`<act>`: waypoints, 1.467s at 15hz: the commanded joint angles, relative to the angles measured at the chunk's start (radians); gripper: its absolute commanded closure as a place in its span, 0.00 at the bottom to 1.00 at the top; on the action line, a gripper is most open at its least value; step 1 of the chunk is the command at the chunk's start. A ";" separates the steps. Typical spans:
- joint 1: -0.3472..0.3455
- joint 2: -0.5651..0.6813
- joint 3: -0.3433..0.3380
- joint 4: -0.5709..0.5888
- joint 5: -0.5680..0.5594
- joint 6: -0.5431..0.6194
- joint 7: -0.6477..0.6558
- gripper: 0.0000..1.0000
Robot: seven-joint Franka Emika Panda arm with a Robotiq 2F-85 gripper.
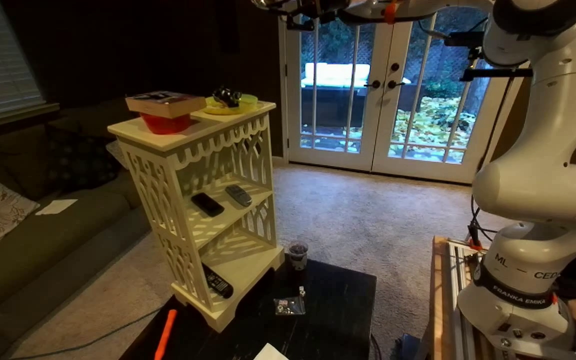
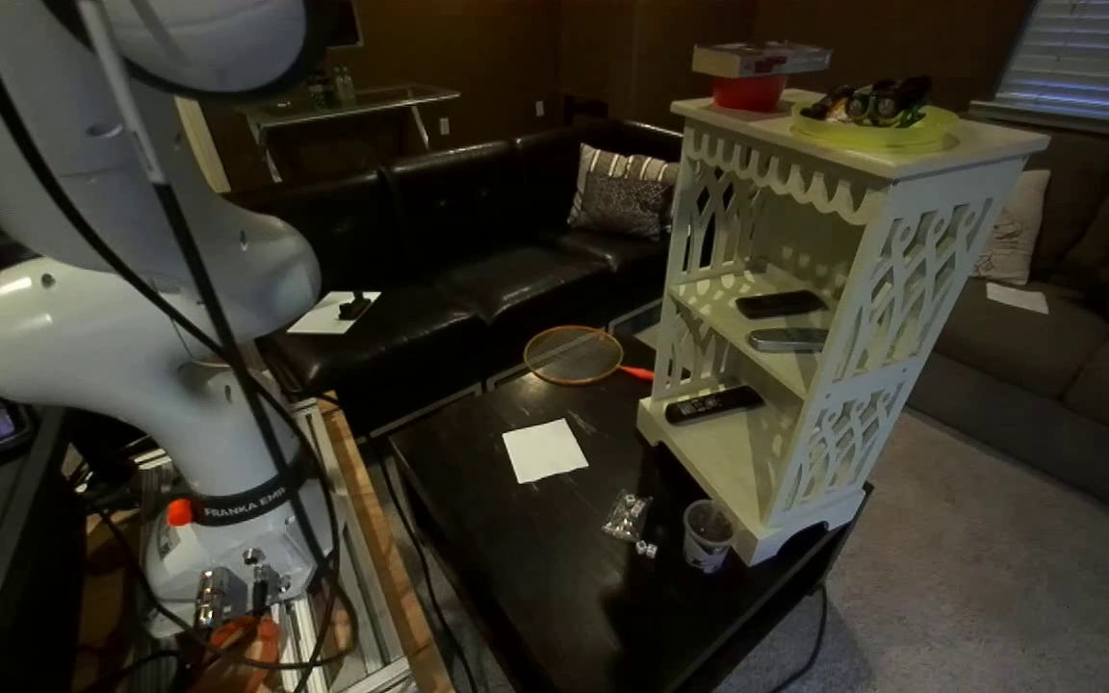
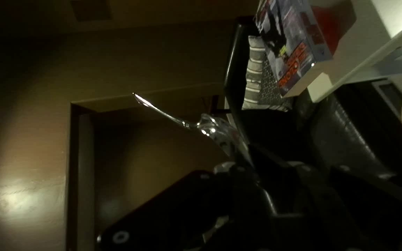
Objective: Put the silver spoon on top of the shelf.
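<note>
The silver spoon (image 3: 211,129) shows in the wrist view, its thin end pointing up and left. Its wider shiny part runs down between the dark fingers of my gripper (image 3: 253,167), which looks shut on it; the picture is dark there. In an exterior view the gripper (image 1: 313,15) is cut off by the top edge, higher than the shelf and apart from it. The cream-white shelf (image 1: 203,126) stands on the black table, also in an exterior view (image 2: 988,146). Its top corner (image 3: 361,59) shows at right in the wrist view.
On the shelf top stand a red bowl (image 1: 165,124) with a box (image 1: 168,104) on it, and a yellow-green plate (image 2: 882,137) holding dark items. The black table (image 2: 516,539) carries a cup (image 2: 707,539), a small bag (image 2: 627,517), paper (image 2: 545,450) and a racket (image 2: 574,356).
</note>
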 commanded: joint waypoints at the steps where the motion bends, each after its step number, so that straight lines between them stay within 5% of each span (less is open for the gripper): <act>1: 0.018 -0.112 -0.100 0.016 -0.024 -0.010 -0.044 0.98; 2: 0.088 -0.220 -0.305 0.002 0.120 0.024 -0.129 0.98; 4: 0.156 -0.280 -0.418 -0.010 0.130 0.003 -0.143 0.98; 7: 0.345 -0.353 -0.644 -0.039 0.180 0.019 -0.101 0.98; 15: 0.973 -0.453 -1.245 -0.047 -0.123 -0.079 -0.105 0.98; 16: 0.985 -0.518 -1.346 -0.196 -0.043 -0.102 -0.254 0.98; 18: 1.098 -0.523 -1.500 -0.270 -0.054 -0.144 -0.341 0.98; 22: 1.286 -0.408 -1.771 -0.276 -0.052 -0.203 -0.369 0.98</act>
